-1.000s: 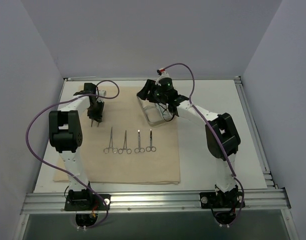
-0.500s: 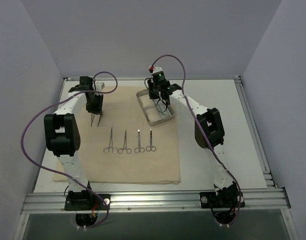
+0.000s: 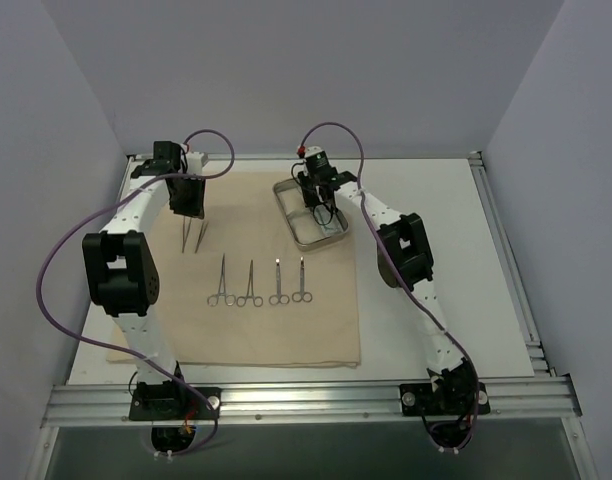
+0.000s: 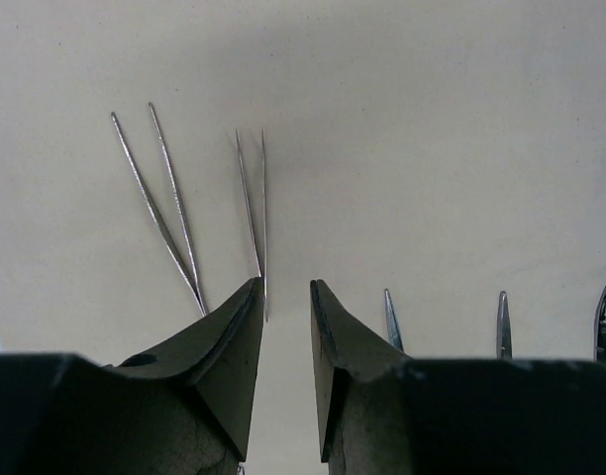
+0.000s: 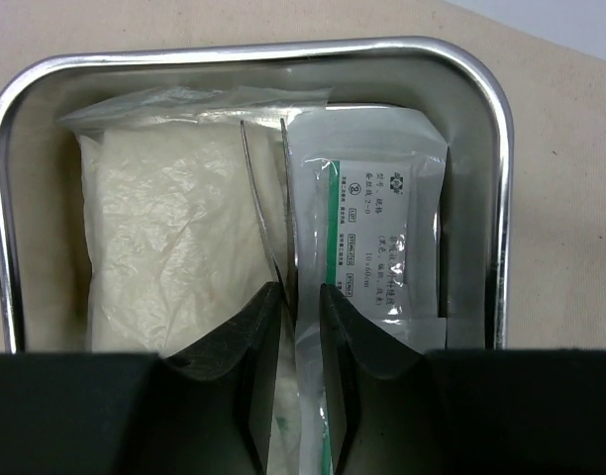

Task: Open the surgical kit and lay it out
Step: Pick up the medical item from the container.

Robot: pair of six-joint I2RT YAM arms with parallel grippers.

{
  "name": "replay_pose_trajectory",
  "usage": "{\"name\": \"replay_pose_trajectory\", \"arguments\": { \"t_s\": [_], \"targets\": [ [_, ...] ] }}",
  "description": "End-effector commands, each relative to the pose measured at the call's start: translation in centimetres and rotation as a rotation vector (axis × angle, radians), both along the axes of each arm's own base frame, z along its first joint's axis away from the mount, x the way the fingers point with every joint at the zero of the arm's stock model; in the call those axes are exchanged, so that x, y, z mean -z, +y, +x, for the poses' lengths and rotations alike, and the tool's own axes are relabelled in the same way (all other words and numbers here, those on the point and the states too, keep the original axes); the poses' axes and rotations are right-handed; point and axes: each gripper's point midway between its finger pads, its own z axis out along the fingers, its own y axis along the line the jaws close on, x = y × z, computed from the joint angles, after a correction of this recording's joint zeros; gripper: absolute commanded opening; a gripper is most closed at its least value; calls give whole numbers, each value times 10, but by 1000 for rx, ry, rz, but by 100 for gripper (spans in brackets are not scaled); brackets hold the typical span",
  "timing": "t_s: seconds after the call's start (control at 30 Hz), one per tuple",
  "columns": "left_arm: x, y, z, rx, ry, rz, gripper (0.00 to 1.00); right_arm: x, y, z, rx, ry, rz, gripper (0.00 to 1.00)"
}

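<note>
Our right gripper (image 5: 300, 289), wide a second ago, is now closing around the tweezers (image 5: 258, 198) in the upper-centre steel tray (image 5: 499, 198), while our left gripper (image 4: 285, 285) hangs slightly parted, empty.

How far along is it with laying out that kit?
Done: the beige cloth wrap lies spread, with four scissor-handled steel instruments in a row and two thin metal tweezers beside them. Under way: the right gripper is still closing around a third pair of tweezers inside the rectangular steel tray. Left to do: that pair and the two clear packets under it need to come out.
</note>
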Motion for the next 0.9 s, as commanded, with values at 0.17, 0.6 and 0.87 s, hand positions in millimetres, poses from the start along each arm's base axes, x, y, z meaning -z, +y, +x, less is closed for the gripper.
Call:
{"name": "replay_pose_trajectory", "arguments": {
  "t_s": [0.17, 0.6, 0.87],
  "targets": [
    [-21, -2, 8, 20, -43, -20, 35, 1, 5, 6, -38, 17, 65, 17],
    [-20, -4, 8, 26, -38, -30, 35, -2, 9, 4, -62, 28, 100, 0],
    [-29, -6, 8, 34, -54, -38, 35, -64, -2, 12, -5, -106, 106, 0]
  ]
}}
